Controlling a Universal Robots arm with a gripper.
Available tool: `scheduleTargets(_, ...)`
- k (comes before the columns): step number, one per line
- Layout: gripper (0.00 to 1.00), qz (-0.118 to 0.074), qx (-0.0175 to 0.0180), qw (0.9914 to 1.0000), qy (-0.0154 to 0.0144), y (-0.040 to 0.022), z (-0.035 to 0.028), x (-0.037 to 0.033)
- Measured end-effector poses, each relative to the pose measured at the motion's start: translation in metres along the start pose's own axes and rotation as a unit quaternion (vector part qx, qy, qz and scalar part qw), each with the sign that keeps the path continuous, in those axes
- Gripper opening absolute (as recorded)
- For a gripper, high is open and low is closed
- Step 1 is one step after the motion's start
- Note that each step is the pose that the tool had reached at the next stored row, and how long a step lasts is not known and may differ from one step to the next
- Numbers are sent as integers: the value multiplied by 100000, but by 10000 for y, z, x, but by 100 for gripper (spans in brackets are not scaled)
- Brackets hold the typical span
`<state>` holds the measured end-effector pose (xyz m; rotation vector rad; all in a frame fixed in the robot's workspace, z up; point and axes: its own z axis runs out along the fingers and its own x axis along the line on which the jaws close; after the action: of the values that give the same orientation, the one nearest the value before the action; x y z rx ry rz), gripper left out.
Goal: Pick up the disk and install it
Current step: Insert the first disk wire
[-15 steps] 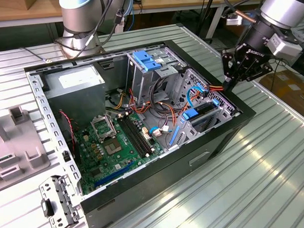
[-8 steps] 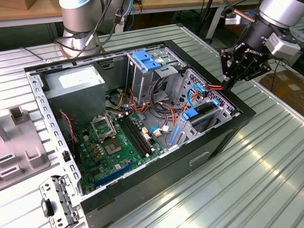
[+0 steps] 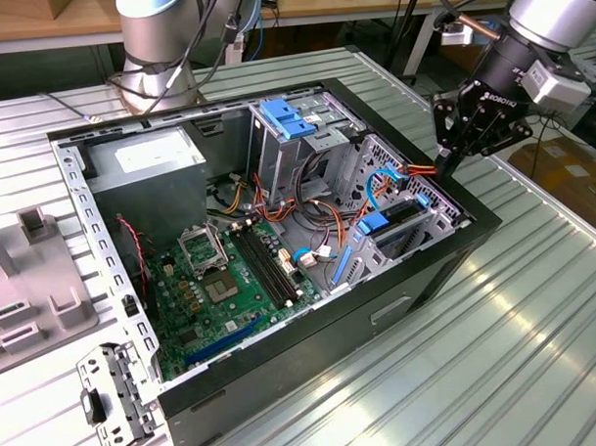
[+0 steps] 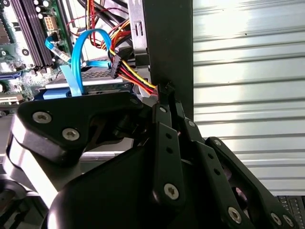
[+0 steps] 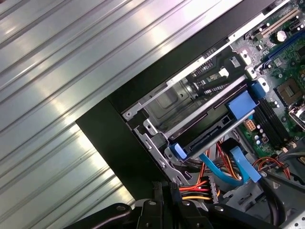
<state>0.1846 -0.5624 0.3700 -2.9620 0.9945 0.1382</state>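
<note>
Gripper poised over the front corner of the case, at the exterior view's right, just above the black rim. Jaws drawn together, tips almost touching, with wires caught between them. Tips closed on the red, yellow and black wires.

Disk lying flat inside the cage at that same corner, between the metal side walls, not in the jaws. Light-blue rail tabs showing at its edge toward the motherboard — probably there so the drive rides the cage's guides and locks without screws. Seen in the second wrist view as a grey slab with a blue cable looping up and over it and a dark power plug hanging loose near its end, wires fanning away toward the rim. Power looks unplugged, though the joint itself is partly hidden.

Judged from this: drive seated, arm clear of it but holding the power wires, close to the end of the job. Angled so the narrow tips point down into the gap between cage and rim — likely the only way into so tight a corner. Ribbed table under the case.
</note>
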Motion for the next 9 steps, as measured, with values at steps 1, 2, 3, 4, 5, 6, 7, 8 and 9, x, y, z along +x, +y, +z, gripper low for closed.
scheduleTargets(1, 17, 1, 6, 100000, -3, 10, 1, -9)
scheduleTargets(2, 17, 0, 7, 100000, -3, 15, 2, -14)
scheduleTargets(3, 17, 0, 5, 100000, -2, 18, 2, -17)
scheduleTargets(4, 17, 3, 4, 100000, -1, 24, 2, -22)
scheduleTargets(5, 17, 0, 6, 100000, -2, 28, 3, -27)
scheduleTargets(6, 17, 0, 0, 100000, 1, 34, 3, -33)
scheduleTargets(7, 17, 0, 7, 100000, -2, 38, 4, -38)
scheduleTargets(8, 17, 0, 5, 100000, -3, 45, 5, -46)
scheduleTargets(9, 17, -3, 4, 100000, -1, 51, 5, -53)
